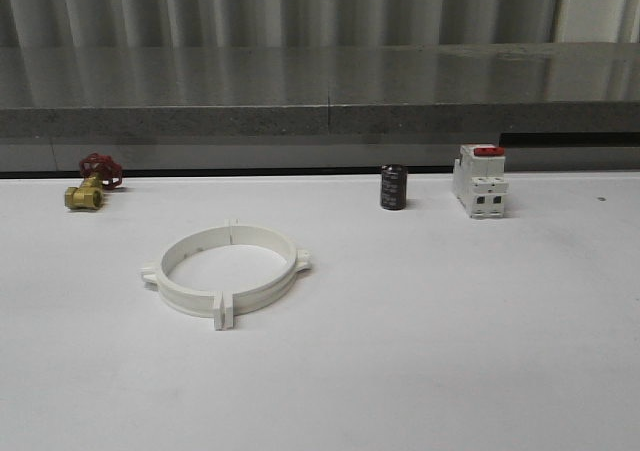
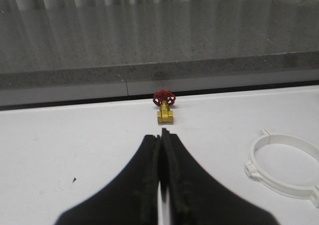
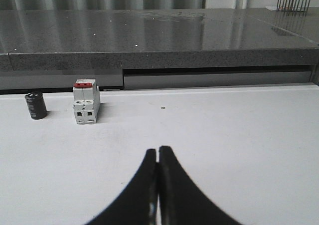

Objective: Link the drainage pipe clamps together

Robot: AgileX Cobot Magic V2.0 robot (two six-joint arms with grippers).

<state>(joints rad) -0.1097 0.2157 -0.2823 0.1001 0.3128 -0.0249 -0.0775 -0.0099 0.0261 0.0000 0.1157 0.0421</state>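
Note:
The two white drainage pipe clamps (image 1: 226,271) lie on the white table left of centre, their arcs set end to end as one closed ring with tabs meeting at front and back. Part of that ring (image 2: 284,166) shows in the left wrist view. My left gripper (image 2: 161,133) is shut with nothing between its black fingers, apart from the ring and pointing toward the brass valve. My right gripper (image 3: 158,149) is shut and empty too, over bare table well away from the clamps.
A brass valve with a red handwheel (image 1: 92,183) sits at the far left back. A dark cylinder (image 1: 392,187) and a white red-topped switch block (image 1: 480,181) stand at the back right. A grey stone ledge (image 1: 320,91) runs behind the table.

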